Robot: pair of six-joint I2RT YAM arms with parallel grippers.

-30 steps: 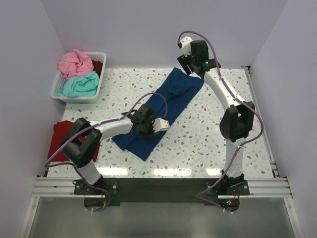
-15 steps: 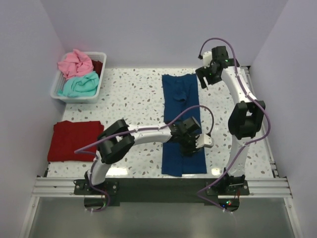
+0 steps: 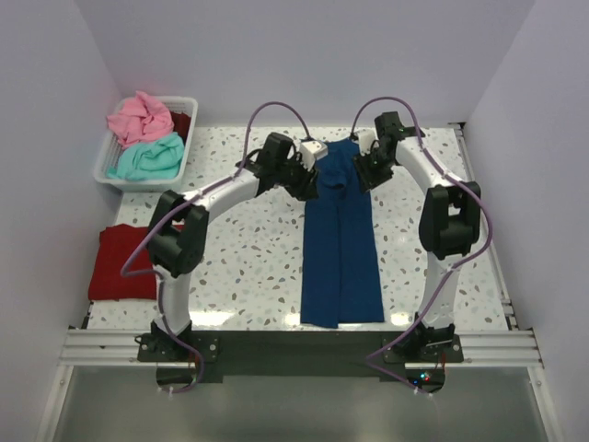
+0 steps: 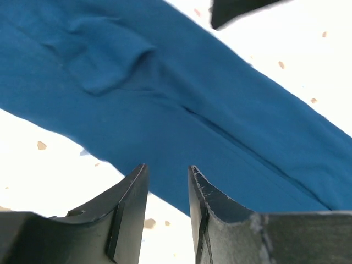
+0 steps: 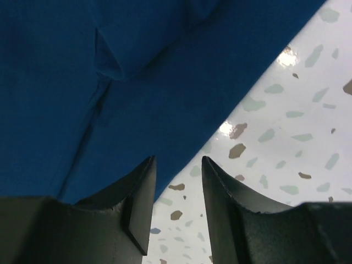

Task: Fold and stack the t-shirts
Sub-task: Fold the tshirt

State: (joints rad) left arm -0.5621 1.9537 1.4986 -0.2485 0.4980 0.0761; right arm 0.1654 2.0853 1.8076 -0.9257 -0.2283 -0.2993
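Note:
The navy blue t-shirt (image 3: pixel 340 258) lies on the table as a long narrow strip running from the front edge to the back. My left gripper (image 3: pixel 313 187) hovers at the strip's far left edge, jaws open, nothing between them. In the left wrist view the left gripper (image 4: pixel 166 173) straddles the cloth's edge (image 4: pixel 165 99). My right gripper (image 3: pixel 366 173) sits at the far right edge, also open and empty. In the right wrist view the right gripper (image 5: pixel 177 162) is over the shirt's border (image 5: pixel 82 82). A dark red t-shirt (image 3: pixel 120 262) lies folded at the left.
A white basket (image 3: pixel 106 170) at the back left holds a pink t-shirt (image 3: pixel 138 118) and a teal one (image 3: pixel 147 157). The speckled table (image 3: pixel 248 239) is walled on three sides. A metal rail (image 3: pixel 294 345) runs along the front.
The navy shirt went from lying diagonally to a straight strip. My left gripper moved from its near part to the far left edge; my right gripper dropped to the far right edge and narrowed.

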